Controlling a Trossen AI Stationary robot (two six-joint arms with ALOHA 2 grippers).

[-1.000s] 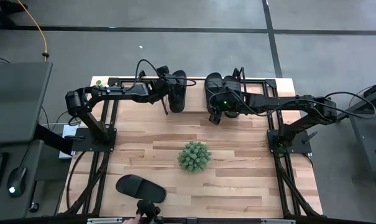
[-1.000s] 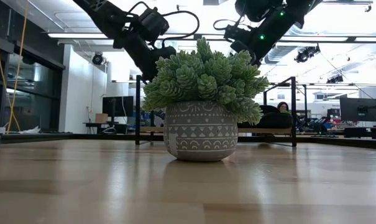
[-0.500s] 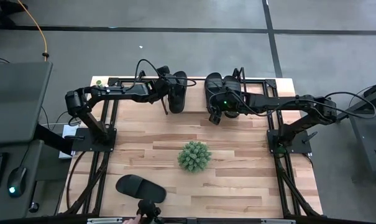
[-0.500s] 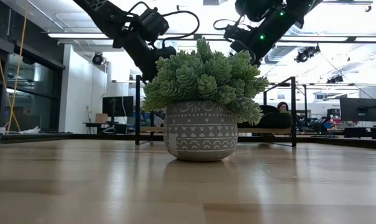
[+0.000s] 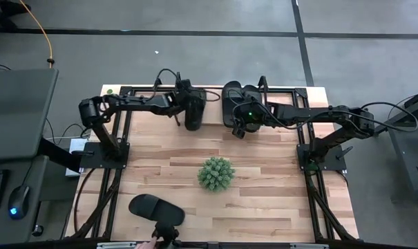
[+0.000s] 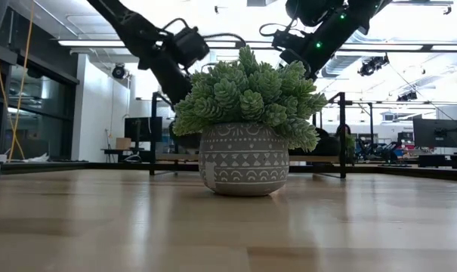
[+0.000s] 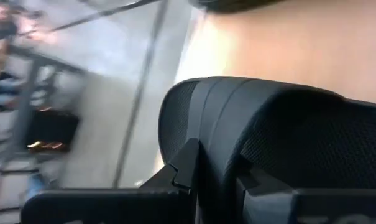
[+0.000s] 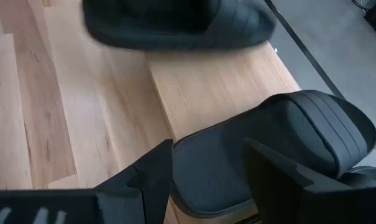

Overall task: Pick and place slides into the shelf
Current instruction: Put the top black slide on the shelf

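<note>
Seen from overhead, two dark arms meet over the shelf (image 5: pixel 215 104) at the table's 12 o'clock edge. The left gripper (image 5: pixel 182 111) is clenched on the strap of one black slide (image 5: pixel 193 111), which it holds over the shelf's left half; in the left wrist view its fingers (image 7: pixel 189 163) pinch the ribbed strap of that slide (image 7: pixel 287 137).

The right gripper (image 5: pixel 240 126) hovers over the shelf's right half with its jaws spread, astride the sole of a slide (image 8: pixel 262 155) lying on the light plank; whether the pads touch it cannot be told. Beside that slide, another slide (image 8: pixel 175 25) lies parallel to it on the same board. From above the pair shows as a dark cluster (image 5: pixel 240 97) at the shelf's 1 o'clock corner, partly hidden under the arm.

A fourth slide (image 5: pixel 155 208) lies well apart at the table's 7 o'clock, near the front edge. The potted green plant (image 5: pixel 216 173) stands mid-table, at 6 o'clock from the shelf. At table height the plant (image 6: pixel 243 121) fills the foreground and blocks most of the shelf, leaving only its black end frames (image 6: pixel 341 136) showing on either side. A person's fingertips (image 5: pixel 148 244) show at the front edge.
</note>
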